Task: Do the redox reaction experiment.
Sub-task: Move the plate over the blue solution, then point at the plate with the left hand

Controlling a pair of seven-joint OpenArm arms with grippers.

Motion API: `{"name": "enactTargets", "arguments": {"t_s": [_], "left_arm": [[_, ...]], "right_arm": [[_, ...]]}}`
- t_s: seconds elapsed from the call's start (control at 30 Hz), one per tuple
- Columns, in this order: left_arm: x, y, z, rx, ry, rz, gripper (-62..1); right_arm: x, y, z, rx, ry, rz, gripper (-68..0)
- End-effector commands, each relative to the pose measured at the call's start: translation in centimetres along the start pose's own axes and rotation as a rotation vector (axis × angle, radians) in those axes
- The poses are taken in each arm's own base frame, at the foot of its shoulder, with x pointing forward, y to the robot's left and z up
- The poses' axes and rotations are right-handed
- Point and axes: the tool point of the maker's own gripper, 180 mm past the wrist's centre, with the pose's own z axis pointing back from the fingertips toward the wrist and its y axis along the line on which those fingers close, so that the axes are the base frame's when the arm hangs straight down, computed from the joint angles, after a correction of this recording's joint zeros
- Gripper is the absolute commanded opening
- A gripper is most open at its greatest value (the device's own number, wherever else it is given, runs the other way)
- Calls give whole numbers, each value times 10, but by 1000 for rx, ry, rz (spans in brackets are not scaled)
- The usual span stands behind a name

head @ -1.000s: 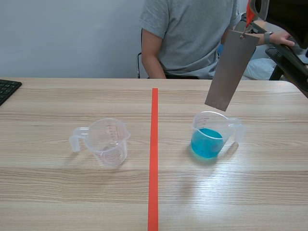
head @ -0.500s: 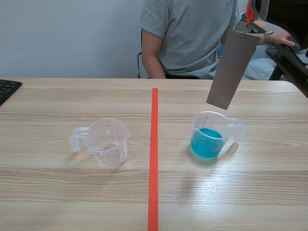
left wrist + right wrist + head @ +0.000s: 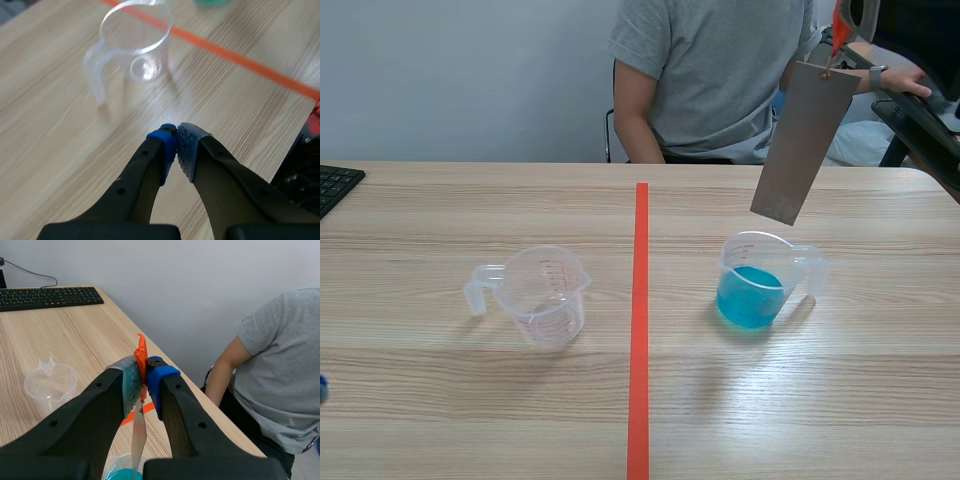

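Observation:
A grey metal strip (image 3: 805,140) hangs tilted from an orange-red tab (image 3: 141,356), and my right gripper (image 3: 145,377) is shut on that tab. The strip's lower end is just above the rim of a clear beaker with blue liquid (image 3: 757,282), without touching it. In the right wrist view the strip (image 3: 138,435) shows edge-on over the blue beaker (image 3: 122,474). An empty clear beaker (image 3: 545,295) stands left of the tape line. My left gripper (image 3: 176,145) is shut on nothing, well above the table, with the empty beaker (image 3: 135,40) ahead of it.
An orange-red tape line (image 3: 639,320) divides the table. A black keyboard (image 3: 335,185) lies at the far left edge. A person in a grey shirt (image 3: 720,80) sits across the table, one hand (image 3: 905,82) resting at the far right.
The metal strip has risen slightly above the blue beaker. A blue pad tip of my left gripper has come in at the scene's left edge.

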Motion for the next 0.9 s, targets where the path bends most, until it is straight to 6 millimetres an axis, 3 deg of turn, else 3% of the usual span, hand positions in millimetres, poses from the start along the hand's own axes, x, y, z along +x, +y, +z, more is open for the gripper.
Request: {"name": "enactTargets", "arguments": {"t_s": [0.0, 0.27, 0.87], "left_arm": [[22, 5, -8, -4, -70, -28, -562], [61, 12, -41, -45, -148, -132, -562], [105, 1, -135, -76, -244, -166, -562]], "right_arm": [[11, -4, 0, -5, -36, 13, -660], [11, -4, 0, -5, -36, 13, -660], [11, -4, 0, -5, -36, 13, -660]]}}
